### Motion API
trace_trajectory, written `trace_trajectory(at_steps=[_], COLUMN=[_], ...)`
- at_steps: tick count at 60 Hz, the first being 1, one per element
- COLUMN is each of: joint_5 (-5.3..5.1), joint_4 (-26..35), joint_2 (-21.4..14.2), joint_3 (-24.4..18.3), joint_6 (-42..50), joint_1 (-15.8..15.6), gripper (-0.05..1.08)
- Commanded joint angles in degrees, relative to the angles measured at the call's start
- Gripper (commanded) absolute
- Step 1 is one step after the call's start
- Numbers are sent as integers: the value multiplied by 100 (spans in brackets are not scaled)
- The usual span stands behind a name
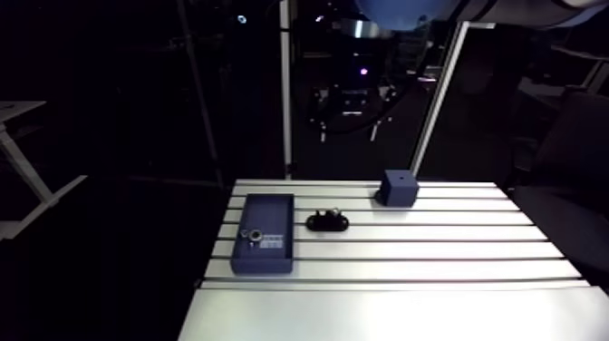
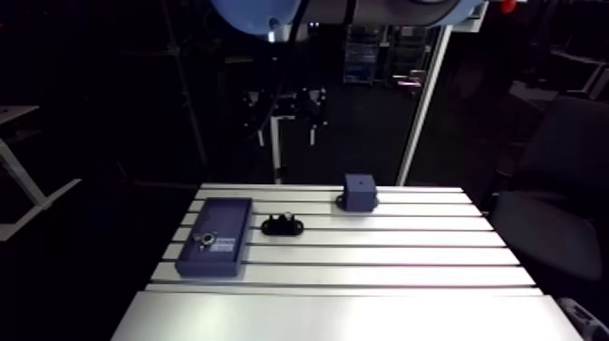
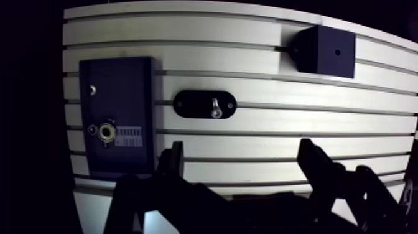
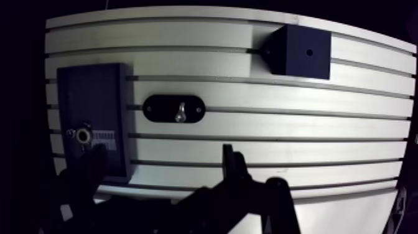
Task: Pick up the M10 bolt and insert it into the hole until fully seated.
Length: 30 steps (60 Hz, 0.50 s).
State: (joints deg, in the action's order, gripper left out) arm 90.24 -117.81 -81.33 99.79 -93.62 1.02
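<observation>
M10 bolt (image 3: 214,107) lies on a black oval holder (image 3: 190,104), centre frame in the arm view; the claw (image 3: 242,150) hangs spread, empty, above the table (image 3: 280,127).

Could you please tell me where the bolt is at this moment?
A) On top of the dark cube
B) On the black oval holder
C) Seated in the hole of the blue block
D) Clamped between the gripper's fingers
B: in the wrist view the bolt sits on the black oval holder, apart from the blue block and the dark cube, while the gripper is open with nothing between its fingers.
</observation>
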Motion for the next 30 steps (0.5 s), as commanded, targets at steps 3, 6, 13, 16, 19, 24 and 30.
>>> trace_trajectory(at_steps=[3, 6, 13, 16, 19, 24, 30], joint_5=[-90, -90, -90, -90, -90, -90, -90], joint_4=[-547, -667, -922, -984, -1131, -1280, -1397], joint_2=[33, 58, 77, 93, 113, 153, 200], joint_3=[355, 425, 591, 642, 739, 828, 913], joint_6=[-12, -12, -12, -12, -12, -12, -12], joint_1=[39, 48, 48, 48, 48, 48, 48], gripper=[1, 1, 1, 1, 1, 1, 1])
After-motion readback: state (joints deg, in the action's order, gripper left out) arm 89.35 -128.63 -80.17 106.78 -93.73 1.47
